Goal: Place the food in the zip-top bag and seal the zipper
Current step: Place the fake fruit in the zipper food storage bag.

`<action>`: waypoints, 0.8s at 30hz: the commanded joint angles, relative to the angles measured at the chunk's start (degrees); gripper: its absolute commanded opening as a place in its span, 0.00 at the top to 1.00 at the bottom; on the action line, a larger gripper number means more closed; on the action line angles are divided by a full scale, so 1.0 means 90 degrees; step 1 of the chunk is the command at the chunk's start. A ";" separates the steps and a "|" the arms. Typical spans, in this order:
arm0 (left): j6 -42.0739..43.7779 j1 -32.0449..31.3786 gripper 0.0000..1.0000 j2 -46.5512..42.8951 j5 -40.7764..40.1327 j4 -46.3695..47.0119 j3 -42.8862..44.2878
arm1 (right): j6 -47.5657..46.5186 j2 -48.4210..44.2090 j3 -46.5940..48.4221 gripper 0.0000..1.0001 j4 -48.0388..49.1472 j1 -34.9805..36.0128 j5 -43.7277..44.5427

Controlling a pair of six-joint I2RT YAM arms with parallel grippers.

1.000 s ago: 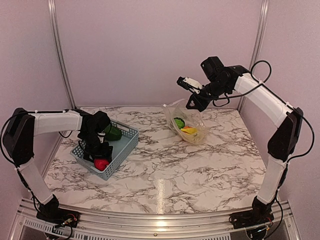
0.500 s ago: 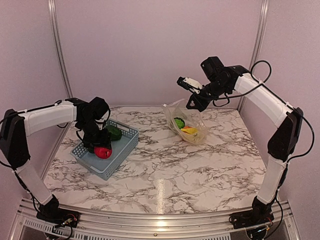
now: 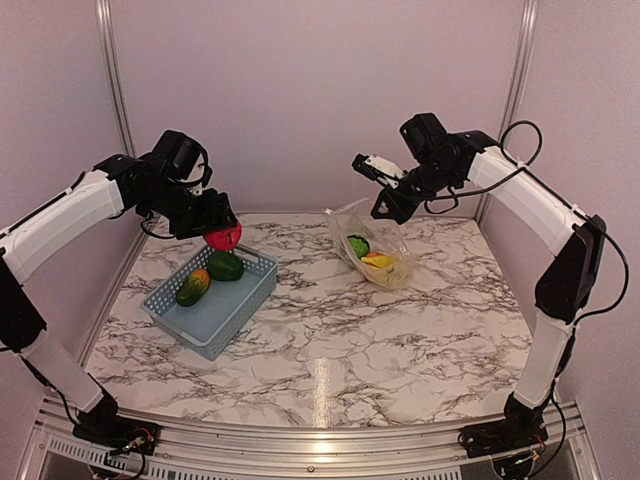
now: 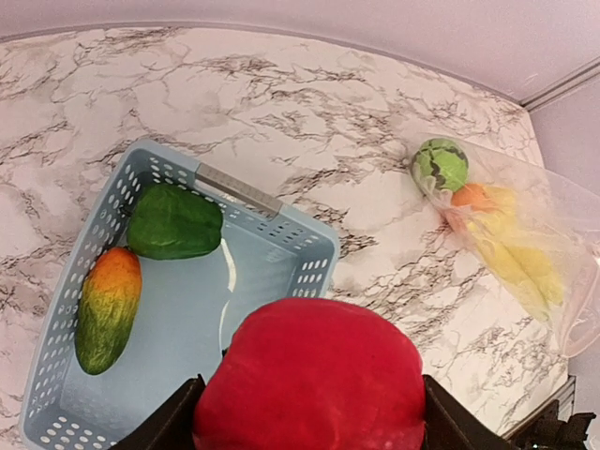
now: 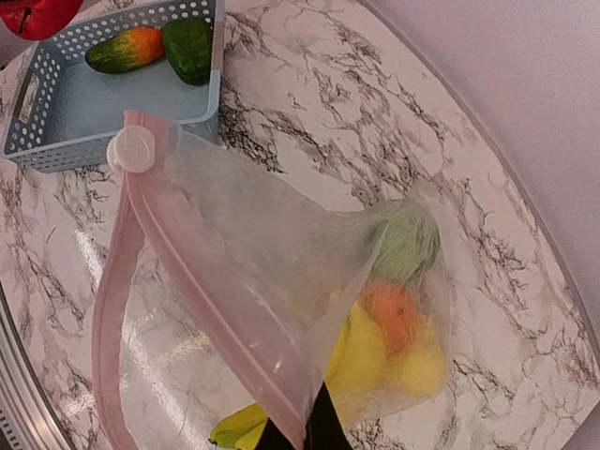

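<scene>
**Left fingers (image 4: 173, 427) clamp the apple (image 4: 314, 375); right fingers (image 5: 328, 427) pinch the bag (image 5: 281, 272)**

At the far left, we see the left gripper (image 3: 221, 234) raised in the air above the far edge of the basket (image 3: 222, 322). Its two fingers are spread wide around the red apple, one on each side, and the apple hangs clear of everything below.

Two pieces lie in the basket under it. A green-orange piece (image 3: 193, 286) sits by the left wall, and a green piece (image 3: 226, 266) lies just beside it toward the back. The basket stands on the marble table (image 3: 350, 340), left of centre.

Further right, the bag rests its lower end on the table near the back, well apart from the basket. Inside we make out a striped melon (image 5: 408, 248), an orange (image 5: 392, 314) and yellow fruit (image 5: 361, 361) crowded together at the bottom.

The right gripper (image 3: 388, 207) hangs above the bag, and its fingers are pressed together on the upper edge, holding the mouth up. From the right wrist, the pinkish zipper (image 5: 117, 300) runs along that mouth and stands parted. A white slider (image 5: 131, 148) sits at its far end.
</scene>
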 commanded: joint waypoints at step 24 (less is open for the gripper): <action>-0.0048 -0.2201 0.58 0.0819 0.1352 0.5036 0.0531 | 0.0378 0.0245 0.0926 1.00 0.0090 0.0354 0.0191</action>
